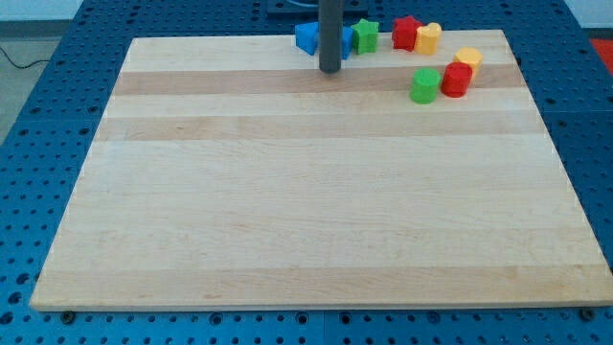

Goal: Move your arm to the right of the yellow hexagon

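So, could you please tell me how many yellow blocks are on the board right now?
2. One yellow block touches the red block at the view's top; the other yellow block sits behind the red block further right. None appears hidden.

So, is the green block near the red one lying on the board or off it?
On the board: the green block rests on the wooden board, beside the red block.

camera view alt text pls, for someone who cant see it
My tip rests near the top edge of a wooden board, just in front of blue blocks beside a green block. To the view's right sit a red and yellow pair, then a green, red and yellow cluster.
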`<state>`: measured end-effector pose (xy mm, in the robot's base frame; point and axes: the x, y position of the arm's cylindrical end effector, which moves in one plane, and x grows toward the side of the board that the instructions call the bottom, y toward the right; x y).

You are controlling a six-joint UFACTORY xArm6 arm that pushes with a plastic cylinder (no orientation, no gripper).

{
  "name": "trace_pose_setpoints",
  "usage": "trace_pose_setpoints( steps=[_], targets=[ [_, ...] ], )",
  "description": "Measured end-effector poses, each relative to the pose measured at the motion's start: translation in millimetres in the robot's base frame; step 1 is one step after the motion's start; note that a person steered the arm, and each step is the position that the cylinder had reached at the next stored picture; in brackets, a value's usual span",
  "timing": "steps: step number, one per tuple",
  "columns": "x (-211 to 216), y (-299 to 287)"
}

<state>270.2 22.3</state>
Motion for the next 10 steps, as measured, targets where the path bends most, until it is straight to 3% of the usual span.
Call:
trace_pose_setpoints(
  steps=[3,5,7,10],
  targets=[
    [-30.1,15.7],
    [-14.1,18.8],
    [-21.6,85.6],
    [-17.8,243.7]
  ],
)
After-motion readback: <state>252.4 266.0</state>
